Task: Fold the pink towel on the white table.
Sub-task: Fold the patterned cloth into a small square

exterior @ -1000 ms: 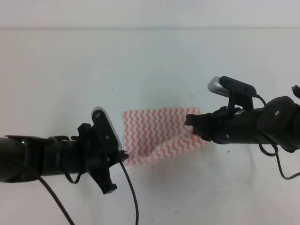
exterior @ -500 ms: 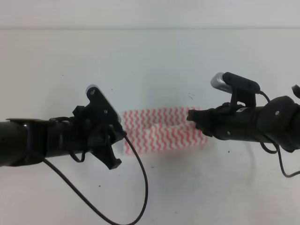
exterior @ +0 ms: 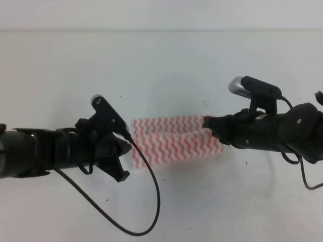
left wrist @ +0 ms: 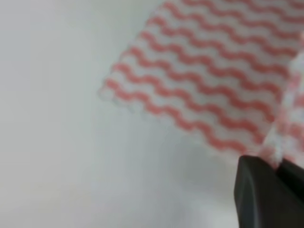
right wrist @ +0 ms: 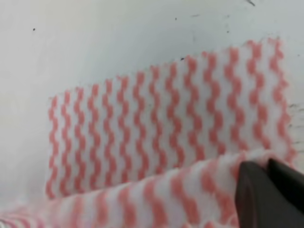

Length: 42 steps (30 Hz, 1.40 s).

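— Starting at the left of the high view: where do we have our left gripper [exterior: 126,146]?

— At the towel's left end, lower left of centre. In the left wrist view its dark fingers [left wrist: 266,194] sit in the lower right corner, closed together with a fold of the pink towel [exterior: 174,140] pinched between them.

— And the towel itself?

— Mid-frame on the white table [exterior: 161,65], a striped band whose long axis runs left to right, straight from one of our grippers to the other. A near layer looks doubled up over the far one.

— Then the right side?

— Our right gripper [exterior: 208,125] meets the towel's upper right end. The right wrist view shows its fingers [right wrist: 270,190] clamped on a raised edge, with the flat layer spread beyond it toward the upper left.

— So which arm is nearer?

— Neither, we'd judge; each holds one end, so the held edge should travel away from us, across the band's short axis, both arms keeping level.
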Available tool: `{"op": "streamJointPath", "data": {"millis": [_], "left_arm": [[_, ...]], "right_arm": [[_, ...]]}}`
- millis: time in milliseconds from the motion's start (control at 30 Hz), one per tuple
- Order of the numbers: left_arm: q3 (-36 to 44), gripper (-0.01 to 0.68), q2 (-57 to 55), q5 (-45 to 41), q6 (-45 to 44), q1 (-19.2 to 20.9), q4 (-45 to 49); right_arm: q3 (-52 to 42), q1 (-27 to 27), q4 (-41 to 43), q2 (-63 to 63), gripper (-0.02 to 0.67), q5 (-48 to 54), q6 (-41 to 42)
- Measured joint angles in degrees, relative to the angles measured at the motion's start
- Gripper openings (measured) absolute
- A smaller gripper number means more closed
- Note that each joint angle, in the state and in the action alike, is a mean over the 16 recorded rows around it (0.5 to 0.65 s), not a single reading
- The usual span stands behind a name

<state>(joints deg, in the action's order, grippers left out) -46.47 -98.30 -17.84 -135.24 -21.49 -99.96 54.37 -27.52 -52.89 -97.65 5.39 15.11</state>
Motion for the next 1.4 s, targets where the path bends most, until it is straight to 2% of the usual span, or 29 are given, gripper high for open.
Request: {"op": "streamJointPath", "data": {"millis": [1400], "left_arm": [[-5.83, -0.005, -6.01, 1.36, 0.93, 0.0, 0.03]], "right_arm": [[3.43, 1.14, 0.47, -6.22, -0.017, -0.02, 0.26]]}}
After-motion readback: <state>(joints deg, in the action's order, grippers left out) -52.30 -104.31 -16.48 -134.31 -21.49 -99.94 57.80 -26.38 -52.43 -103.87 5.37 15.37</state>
